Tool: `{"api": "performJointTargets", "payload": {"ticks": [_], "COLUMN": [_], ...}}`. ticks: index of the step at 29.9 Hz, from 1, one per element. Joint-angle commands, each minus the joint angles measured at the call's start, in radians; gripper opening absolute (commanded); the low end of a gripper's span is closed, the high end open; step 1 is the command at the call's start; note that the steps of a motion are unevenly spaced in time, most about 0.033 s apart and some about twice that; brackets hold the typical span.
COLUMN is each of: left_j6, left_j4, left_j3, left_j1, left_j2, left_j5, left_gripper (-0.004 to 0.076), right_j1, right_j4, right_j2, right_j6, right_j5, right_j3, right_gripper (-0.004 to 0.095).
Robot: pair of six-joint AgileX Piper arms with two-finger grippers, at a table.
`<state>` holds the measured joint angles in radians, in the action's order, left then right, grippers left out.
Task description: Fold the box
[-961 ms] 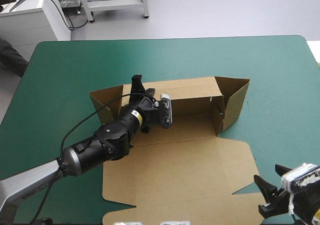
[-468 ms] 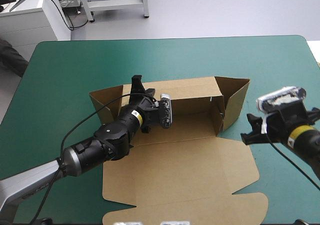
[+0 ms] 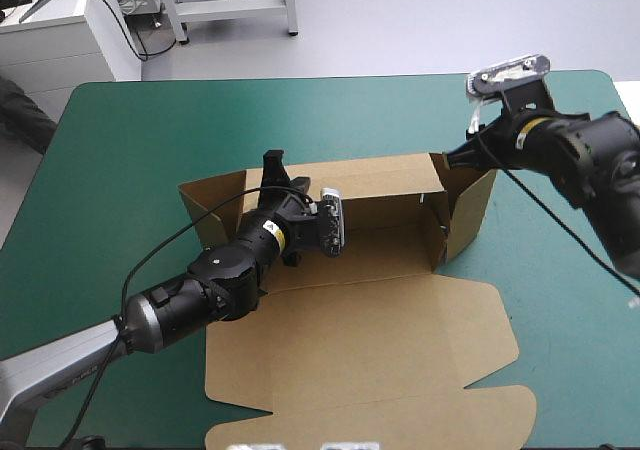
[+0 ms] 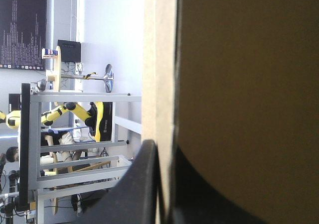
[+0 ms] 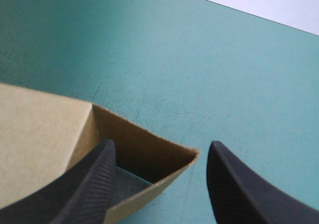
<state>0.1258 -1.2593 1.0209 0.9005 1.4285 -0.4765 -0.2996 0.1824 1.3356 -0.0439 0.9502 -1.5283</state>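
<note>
Box (image 3: pixel 360 305) | left fingers (image 4: pixel 144 184) clamp rear wall | right fingers (image 5: pixel 87 191) wide, corner between

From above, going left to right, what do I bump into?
Left gripper → right gripper. The box stretches under both, so I skip it.

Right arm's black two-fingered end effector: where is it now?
In the high view, the right end effector hovers open over the far right corner of the brown cardboard box.
</note>
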Motion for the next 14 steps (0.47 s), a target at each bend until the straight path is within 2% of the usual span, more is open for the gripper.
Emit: {"api": "performJointTargets", "payload": {"ticks": [1, 3, 5, 14], "left_j6": [0.002, 0.002, 0.002, 0.002], "left_j4": [0.011, 0.011, 0.011, 0.011], "left_j3": [0.017, 0.017, 0.017, 0.017], "left_j1": [0.009, 0.009, 0.009, 0.009], "left_j2": [-0.026, -0.026, -0.026, -0.026], "left_j5": [0.034, 0.034, 0.036, 0.047], "left_gripper": [-0.0008, -0.0008, -0.0008, -0.0008], "right_j1": [0.112, 0.166, 0.199, 0.221], "right_j4": [-0.205, -0.305, -0.342, -0.351], "right_j2": [0.067, 0.129, 0.189, 0.443], "right_j6": [0.151, 0.224, 0.250, 0.287], "right_j5": [-0.043, -0.024, -0.002, 0.121], "right_j3": [-0.121, -0.167, -0.208, -0.412], "right_gripper": [0.0495, 0.0495, 0.0495, 0.0495]}}
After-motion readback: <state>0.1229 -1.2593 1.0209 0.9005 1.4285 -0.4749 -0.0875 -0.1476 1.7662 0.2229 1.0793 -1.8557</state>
